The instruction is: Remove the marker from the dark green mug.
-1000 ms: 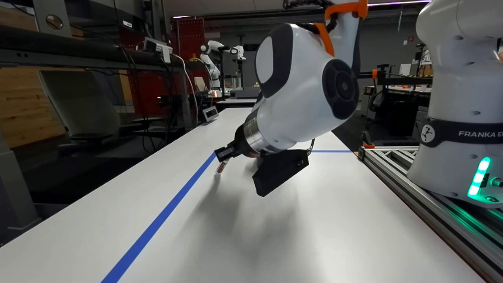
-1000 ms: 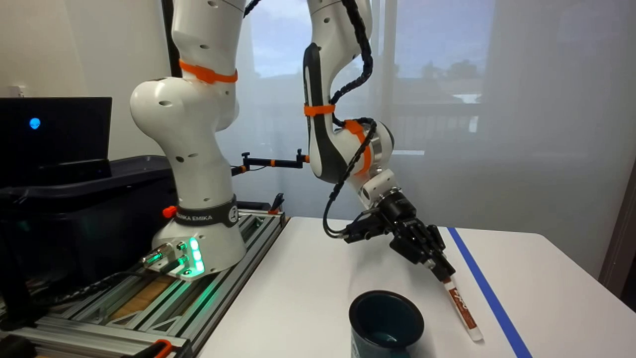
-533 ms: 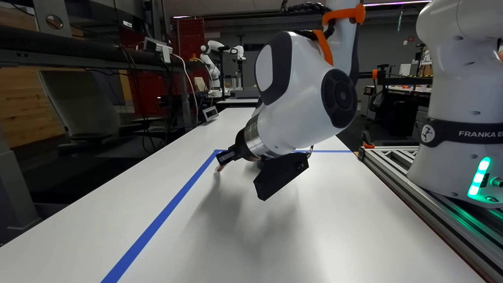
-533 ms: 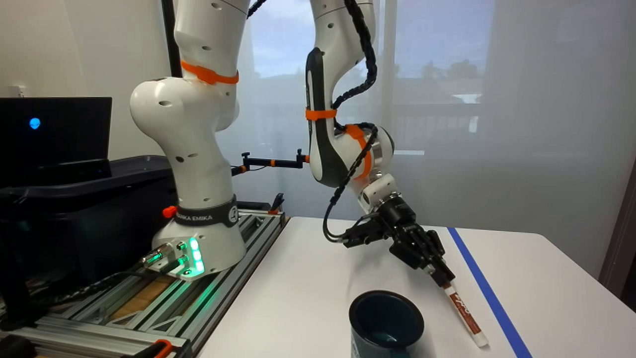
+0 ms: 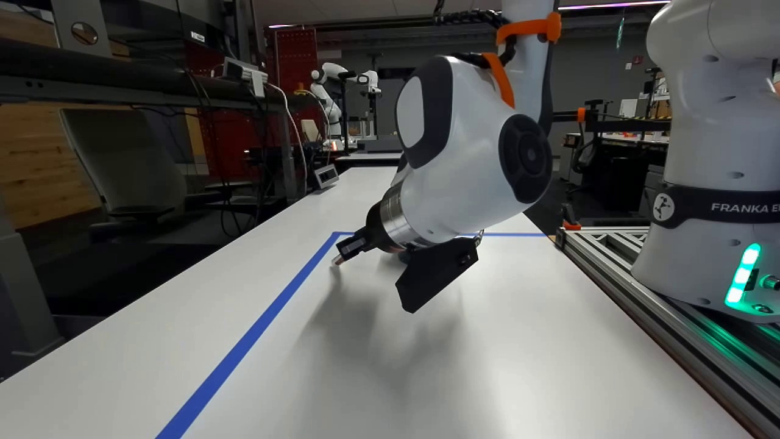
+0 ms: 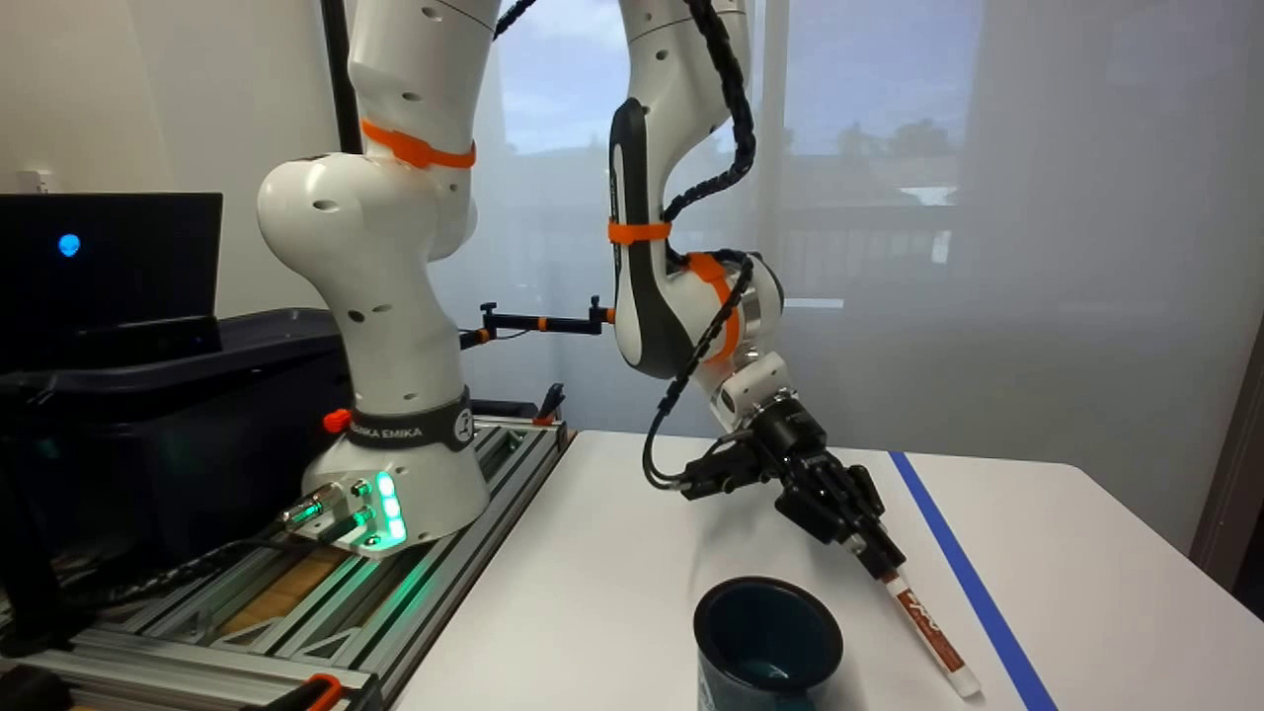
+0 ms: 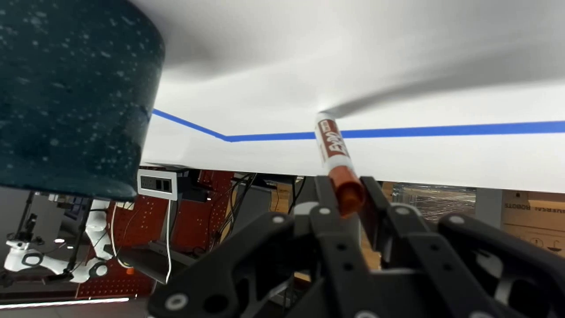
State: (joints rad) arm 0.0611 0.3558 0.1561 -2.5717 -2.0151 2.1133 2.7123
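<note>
Holding the brown Expo marker (image 6: 928,632) by its cap end, the Robotiq gripper (image 7: 347,187) hangs low over the white tabletop (image 6: 612,553). Jaws pinched in on the cap, one finger (image 7: 325,190) per side, only the marker's width between them. Marker: out of the dark green mug (image 7: 75,97), slanting down, white end lowest, at or just above the tabletop; can't tell if touching. Mug stands upright, near but apart; in an exterior view the marker sits between it and the blue tape line (image 6: 972,583).

Removal looks done; step in hand reads as set-down. To do it well: come down gently, as pushing hard on the white end would likely pivot the barrel between the fingers or skid it. Tip the gripper so the barrel lies flatter before letting go; released at this slant it would probably flop over and roll. Part the fingers slowly, just enough to clear the cap, then back off along their direction, keeping the arm (image 6: 691,296) well away from the mug
</note>
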